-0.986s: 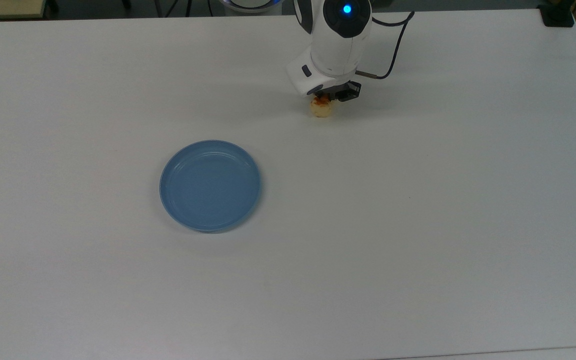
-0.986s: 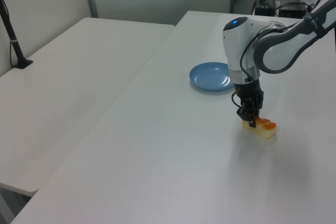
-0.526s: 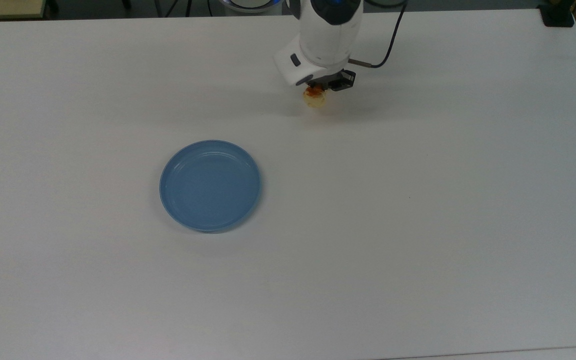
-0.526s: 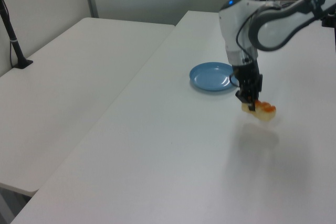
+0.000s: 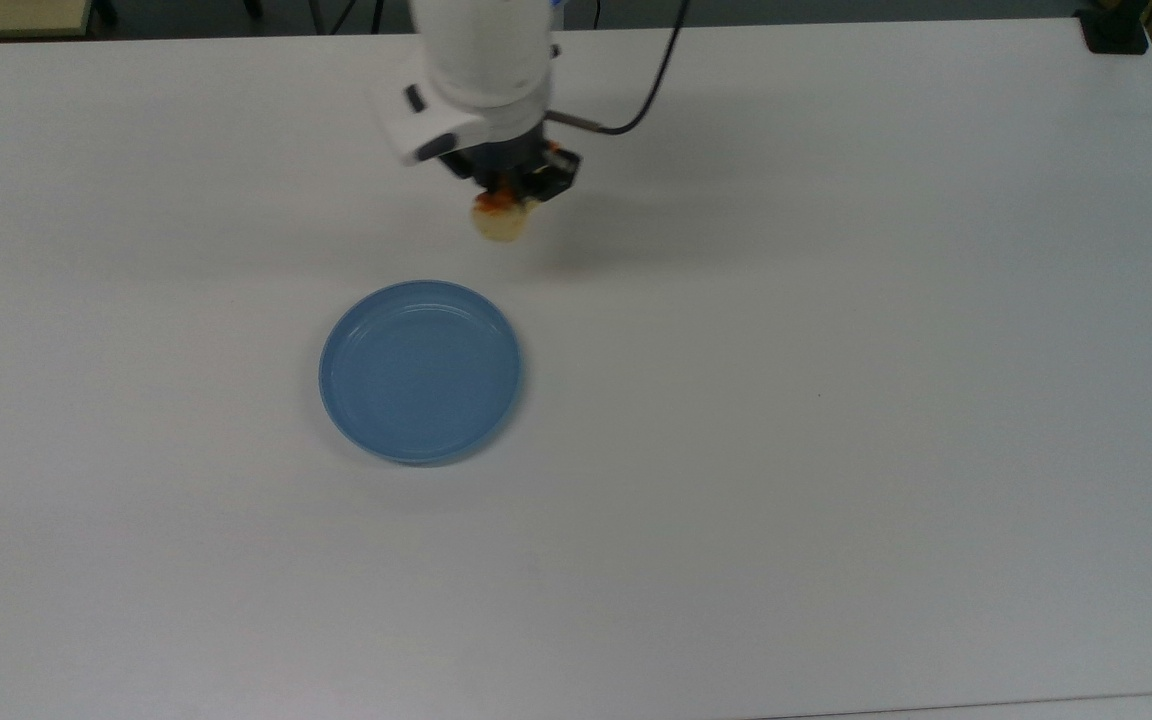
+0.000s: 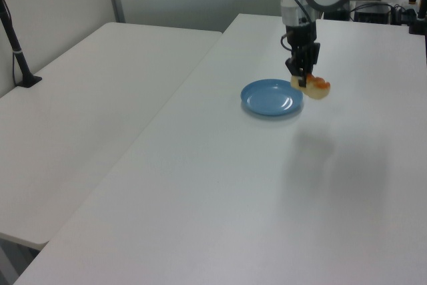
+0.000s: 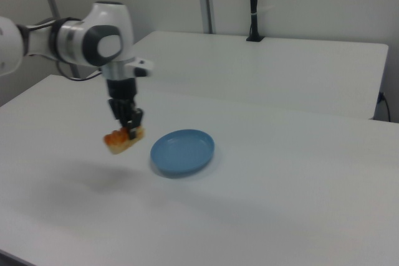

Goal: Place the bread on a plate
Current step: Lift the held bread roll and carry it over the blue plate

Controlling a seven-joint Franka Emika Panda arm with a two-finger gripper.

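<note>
Top view: my tool [image 5: 504, 205] is pinching the bread [image 5: 499, 222], a small pale roll with an orange glazed top, held in the air above the white table [image 5: 836, 400]. The blue plate [image 5: 421, 371] lies flat and bare, at about 7 o'clock from my tool, near but clearly apart. Much of the roll is hidden under my wrist here, so I cannot judge its long axis.

Left view: my tool [image 6: 304, 79] hangs straight down with the bread [image 6: 315, 87] clamped at one end, so the roll juts out toward 3 o'clock and droops slightly. The plate [image 6: 271, 97] sits at about 8 o'clock from the roll, its near rim just beside it as seen from here.

Right view: my tool [image 7: 133, 131] grips the bread [image 7: 122, 141], which tilts down toward 8 o'clock, well above its soft shadow on the table. The plate [image 7: 183, 151] lies at about 4 o'clock. I judge the coming move must carry the roll sideways over the plate's middle before lowering.
</note>
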